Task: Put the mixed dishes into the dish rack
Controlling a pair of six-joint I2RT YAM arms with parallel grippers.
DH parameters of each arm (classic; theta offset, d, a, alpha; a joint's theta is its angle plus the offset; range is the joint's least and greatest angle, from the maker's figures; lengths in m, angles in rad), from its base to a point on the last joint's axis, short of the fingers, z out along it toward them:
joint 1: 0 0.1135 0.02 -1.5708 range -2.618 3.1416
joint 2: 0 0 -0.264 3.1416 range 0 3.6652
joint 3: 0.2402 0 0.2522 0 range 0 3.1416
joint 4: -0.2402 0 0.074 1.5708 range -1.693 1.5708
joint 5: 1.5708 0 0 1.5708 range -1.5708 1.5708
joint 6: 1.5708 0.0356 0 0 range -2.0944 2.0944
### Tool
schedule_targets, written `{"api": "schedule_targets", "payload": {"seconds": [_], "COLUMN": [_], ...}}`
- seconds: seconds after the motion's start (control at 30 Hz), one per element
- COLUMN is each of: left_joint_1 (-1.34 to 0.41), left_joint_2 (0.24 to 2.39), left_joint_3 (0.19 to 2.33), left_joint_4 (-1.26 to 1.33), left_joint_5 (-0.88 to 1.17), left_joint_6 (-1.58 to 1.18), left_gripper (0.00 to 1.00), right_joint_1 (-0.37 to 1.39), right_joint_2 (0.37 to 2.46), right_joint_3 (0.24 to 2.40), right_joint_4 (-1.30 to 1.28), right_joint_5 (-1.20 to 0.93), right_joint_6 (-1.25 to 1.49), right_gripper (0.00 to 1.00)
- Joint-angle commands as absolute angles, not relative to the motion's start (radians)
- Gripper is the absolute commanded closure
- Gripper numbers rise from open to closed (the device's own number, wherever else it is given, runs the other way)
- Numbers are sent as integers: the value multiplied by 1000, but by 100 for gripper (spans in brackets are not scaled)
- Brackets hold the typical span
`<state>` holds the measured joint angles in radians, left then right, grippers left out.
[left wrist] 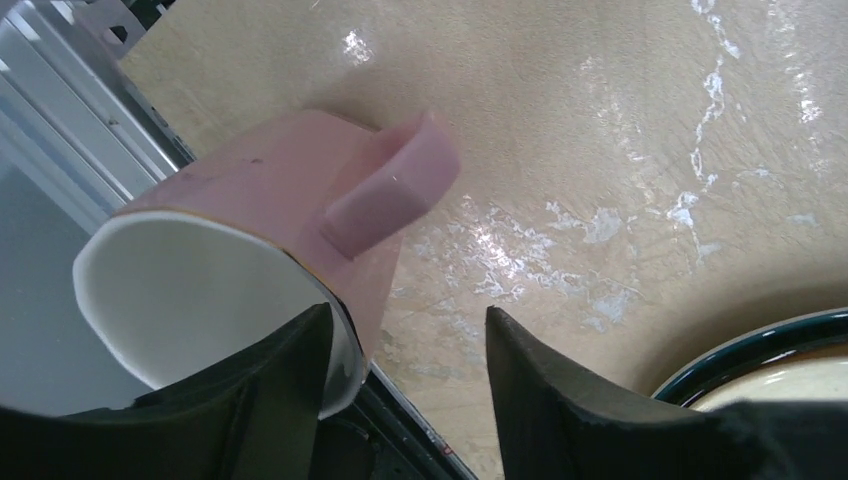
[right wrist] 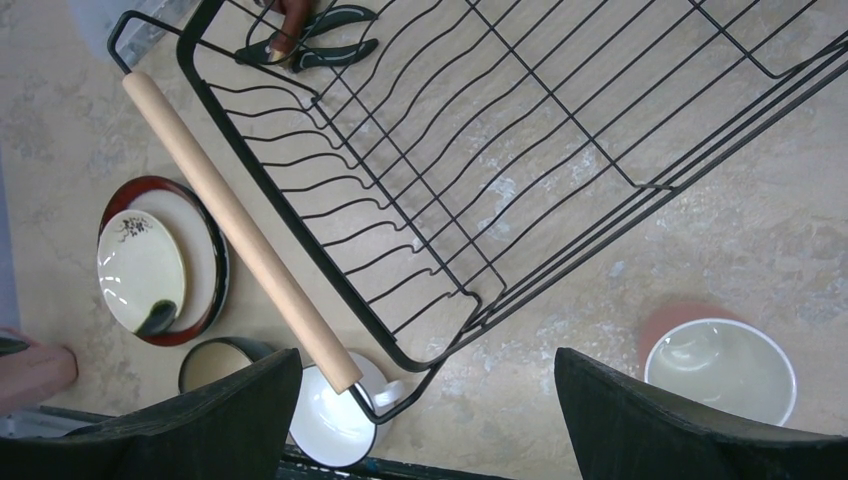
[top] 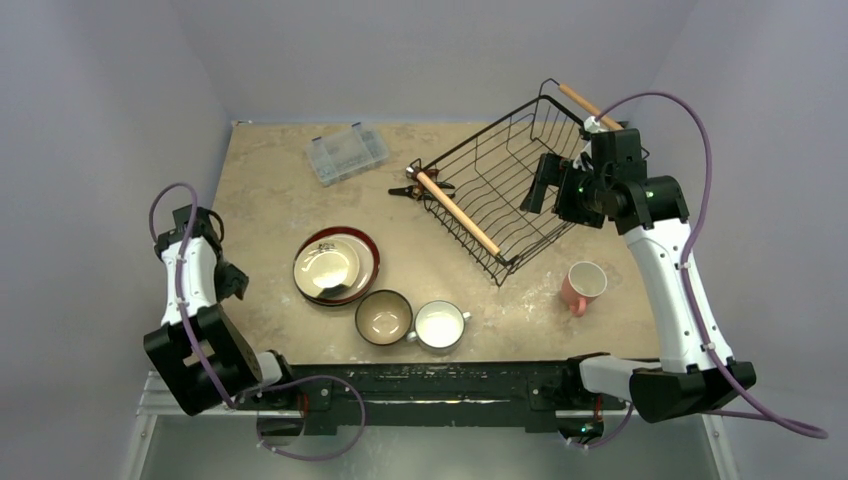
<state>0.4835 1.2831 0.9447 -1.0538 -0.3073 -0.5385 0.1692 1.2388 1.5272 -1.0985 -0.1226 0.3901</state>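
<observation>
Left fingers point(left wrist: 270, 420) straddle the rim of a pink mug point(left wrist: 250, 230) at the table's point(top: 270, 200) eight o'clock edge, gap showing, not clamped. My right fingers point(right wrist: 660, 420) hang spread, empty, over the dish rack point(top: 500, 190) at one o'clock. Nothing is racked: second mug point(top: 583, 285), stacked plates point(top: 366, 255), bowl point(top: 384, 317), cup point(top: 439, 325) wait.

No words, numbers, brand names or signs can be read in any of the views. The only marking is a small dark motif painted on the cream plate point(right wrist: 140, 272), which lies to the left of the right claw point(right wrist: 425, 355) in that wrist's view. It looks like a drawing rather than lettering, and it is too small to make out further.
</observation>
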Motion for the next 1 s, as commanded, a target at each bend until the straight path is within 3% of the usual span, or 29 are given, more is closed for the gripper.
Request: {"api": "schedule_targets", "payload": {"seconds": [0.0, 0.2, 0.33, 0.53, 0.67, 0.83, 0.97], "left_joint_1": [508, 508, 507, 454, 271, -15, -258], "left_joint_2": [1300, 1280, 1243, 1136, 1110, 1023, 1010], "left_joint_3": [925, 930, 972, 1120, 1256, 1291, 1304], "left_joint_4": [-1019, -1041, -1085, -1144, -1112, -767, -450], "left_joint_5": [-256, -303, -327, -194, -88, -5, -5], "left_joint_6": [-583, -608, -608, -620, -680, -732, -546], "left_gripper": [53, 85, 100, 100, 100, 100, 100], "right_joint_1": [167, 172, 177, 193, 201, 201, 201], "right_joint_2": [1224, 1221, 1224, 1243, 1255, 1263, 1296], "right_joint_3": [1553, 1555, 1555, 1564, 1576, 1597, 1634], "right_joint_4": [-1071, -1073, -1073, -1068, -1064, -1061, -1083], "right_joint_5": [-118, -110, -106, -113, -121, -129, -156], "right_joint_6": [369, 364, 363, 362, 365, 388, 433], "right_gripper": [1, 1, 1, 1, 1, 1, 1]}}
